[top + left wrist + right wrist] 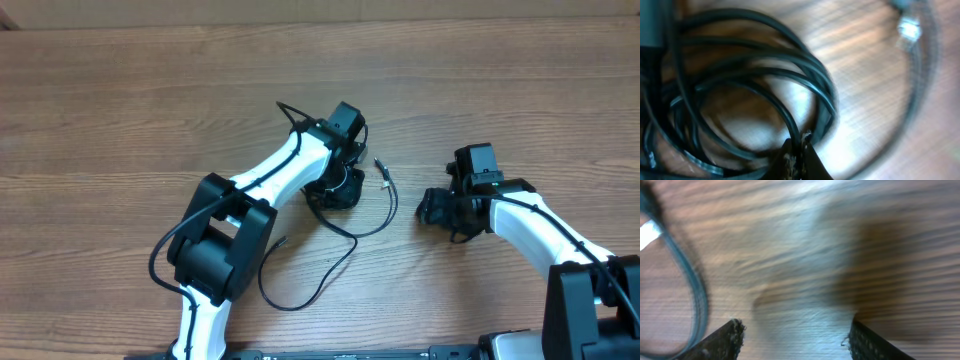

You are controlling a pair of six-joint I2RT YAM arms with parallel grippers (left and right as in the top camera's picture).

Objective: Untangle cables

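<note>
A coil of thin black cables (760, 75) fills the left wrist view. My left gripper (799, 143) is shut on one strand of the coil at its lower edge. In the overhead view the left gripper (336, 188) sits on top of that coil at the table's middle. A loose cable (393, 207) runs right from it, ending in a silver-tipped plug (381, 169), which also appears in the left wrist view as a plug (910, 27). My right gripper (430, 207) stands open just right of that loose cable, and the right gripper (795, 330) has only bare wood between its fingers.
Another cable loop (300, 303) trails toward the table's front, its free end (280, 241) near the left arm. A cable strand (696, 292) curves past the right gripper's left finger (730, 332). The wooden table (120, 110) stretches around both arms.
</note>
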